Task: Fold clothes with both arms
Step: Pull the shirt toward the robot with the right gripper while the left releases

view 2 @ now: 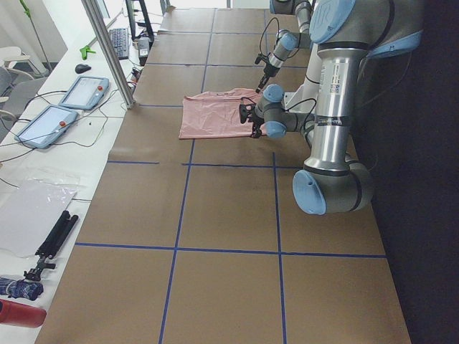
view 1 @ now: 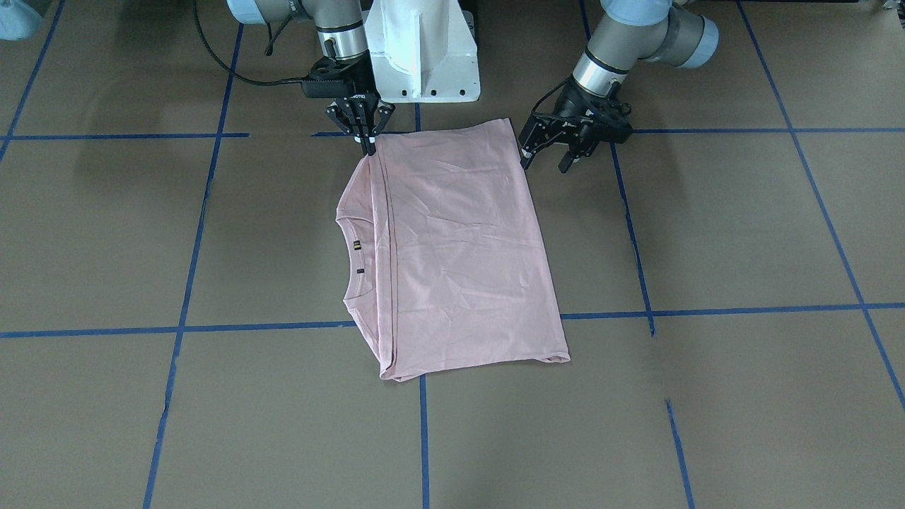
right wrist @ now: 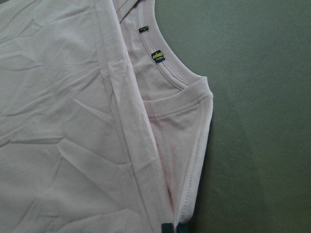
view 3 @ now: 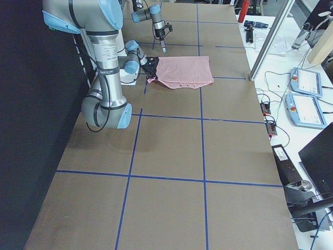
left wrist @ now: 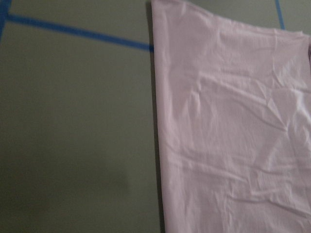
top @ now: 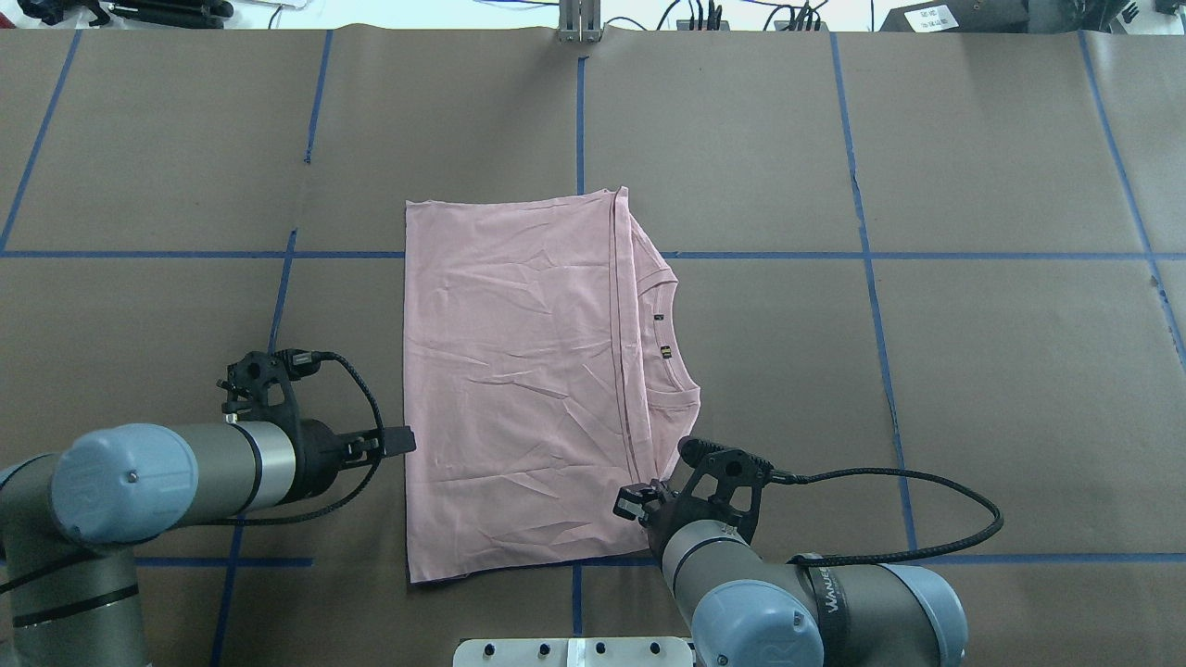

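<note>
The pale pink T-shirt (view 1: 459, 247) lies folded flat on the brown table, with the collar and its small tags (view 1: 357, 246) showing at one side. The print is hidden. My right gripper (view 1: 368, 143) is shut on the shirt's corner by the shoulder, nearest the robot; its closed fingertips (right wrist: 167, 228) pinch the hem in the right wrist view. My left gripper (view 1: 548, 157) is open and empty, just beside the shirt's other near corner. In the overhead view the shirt (top: 519, 389) lies between the left gripper (top: 398, 443) and the right gripper (top: 639, 505). The left wrist view shows the shirt's edge (left wrist: 233, 131) and a wide stretch of its cloth.
The white pedestal base (view 1: 424, 49) stands behind the shirt. Blue tape lines (view 1: 424, 424) cross the brown table cover. A metal post (view 2: 107, 50) and control tablets (view 2: 82, 93) stand on the side bench beyond the table's far edge.
</note>
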Tool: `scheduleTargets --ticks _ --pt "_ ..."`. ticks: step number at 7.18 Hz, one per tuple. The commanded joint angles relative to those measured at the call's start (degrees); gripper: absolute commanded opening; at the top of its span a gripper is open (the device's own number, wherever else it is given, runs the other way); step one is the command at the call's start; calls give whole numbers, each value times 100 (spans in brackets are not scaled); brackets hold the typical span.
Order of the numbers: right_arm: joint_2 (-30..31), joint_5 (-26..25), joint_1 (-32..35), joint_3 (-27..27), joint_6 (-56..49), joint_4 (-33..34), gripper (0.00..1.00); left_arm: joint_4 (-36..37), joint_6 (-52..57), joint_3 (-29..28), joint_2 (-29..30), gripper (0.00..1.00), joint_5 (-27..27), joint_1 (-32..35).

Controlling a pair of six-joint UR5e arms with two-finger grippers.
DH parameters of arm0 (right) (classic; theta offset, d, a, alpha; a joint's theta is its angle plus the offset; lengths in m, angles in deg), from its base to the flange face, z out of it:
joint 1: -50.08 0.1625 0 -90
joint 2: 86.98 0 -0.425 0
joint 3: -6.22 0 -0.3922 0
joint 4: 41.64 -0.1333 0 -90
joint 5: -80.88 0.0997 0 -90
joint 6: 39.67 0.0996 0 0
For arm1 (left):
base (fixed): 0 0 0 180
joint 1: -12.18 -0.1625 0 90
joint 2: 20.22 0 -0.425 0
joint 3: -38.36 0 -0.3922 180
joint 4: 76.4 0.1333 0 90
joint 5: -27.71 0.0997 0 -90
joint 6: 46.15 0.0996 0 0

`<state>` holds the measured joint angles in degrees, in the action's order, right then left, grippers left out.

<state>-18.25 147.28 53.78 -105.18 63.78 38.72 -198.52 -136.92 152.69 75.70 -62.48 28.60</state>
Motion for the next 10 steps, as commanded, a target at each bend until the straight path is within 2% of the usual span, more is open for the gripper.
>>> scheduleTargets --ticks 1,3,5,7,10 --pt "-1 -4 8 4 0 -3 0 127 -99 107 -3 62 19 -252" --pt "-1 -4 25 -4 0 -3 0 232 -248 98 32 61 46 -559" --pt "-1 -4 34 -4 0 -3 0 232 -257 90 58 52 46 -666" --pt "-1 -4 34 -4 0 6 0 232 -257 63 67 48 37 -762" --pt "8 -4 34 4 0 -3 0 232 -257 19 164 48 37 -1017"
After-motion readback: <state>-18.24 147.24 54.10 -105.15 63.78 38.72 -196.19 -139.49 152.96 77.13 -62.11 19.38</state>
